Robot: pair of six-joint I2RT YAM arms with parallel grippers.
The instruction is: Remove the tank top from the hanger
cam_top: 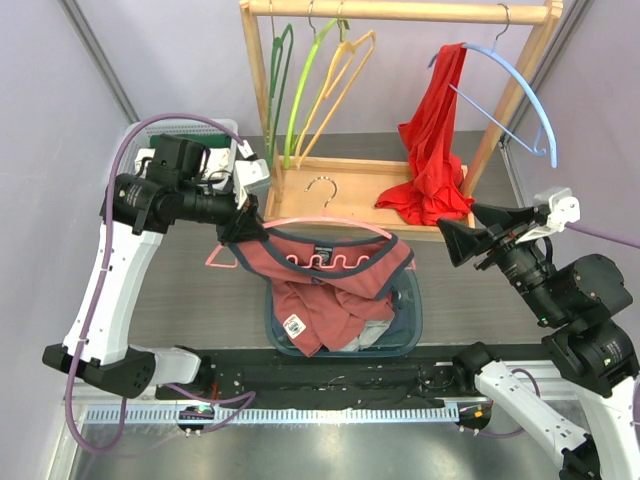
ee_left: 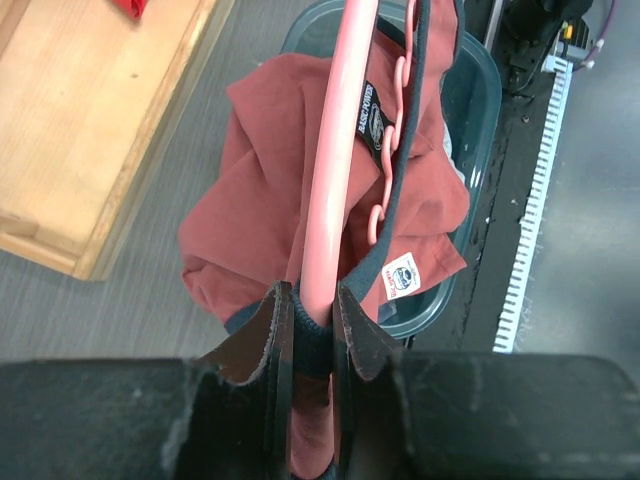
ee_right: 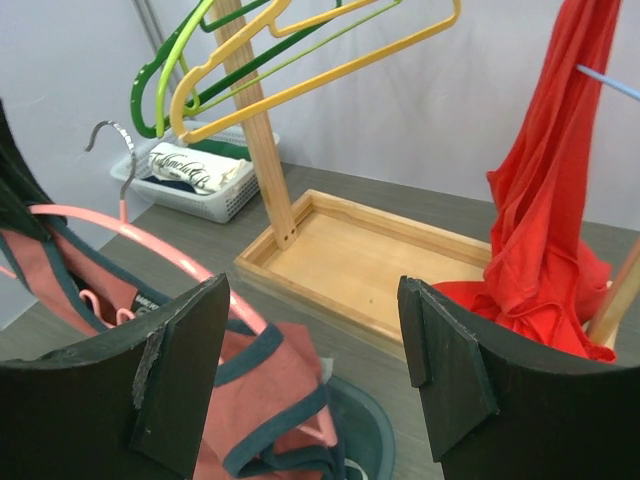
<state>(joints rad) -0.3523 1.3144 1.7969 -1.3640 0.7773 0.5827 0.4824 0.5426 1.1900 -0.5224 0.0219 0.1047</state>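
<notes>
A faded-red tank top (cam_top: 330,290) with navy trim hangs from a pink hanger (cam_top: 330,222) held level above a bin, its lower part sagging into the bin. My left gripper (cam_top: 243,222) holds the hanger's left end. In the left wrist view the gripper (ee_left: 313,305) is shut on the pink hanger (ee_left: 335,150), with a navy strap of the tank top (ee_left: 260,200) pinched in as well. My right gripper (cam_top: 455,238) hovers open just right of the hanger's right end. In its own view the right gripper (ee_right: 310,290) holds nothing, and the tank top (ee_right: 270,390) lies below its left finger.
A teal bin (cam_top: 410,320) sits under the tank top. Behind stands a wooden rack (cam_top: 400,12) with green and yellow hangers (cam_top: 340,70) and a blue hanger (cam_top: 520,85) carrying a red garment (cam_top: 435,140). A white basket (cam_top: 200,130) is at the back left.
</notes>
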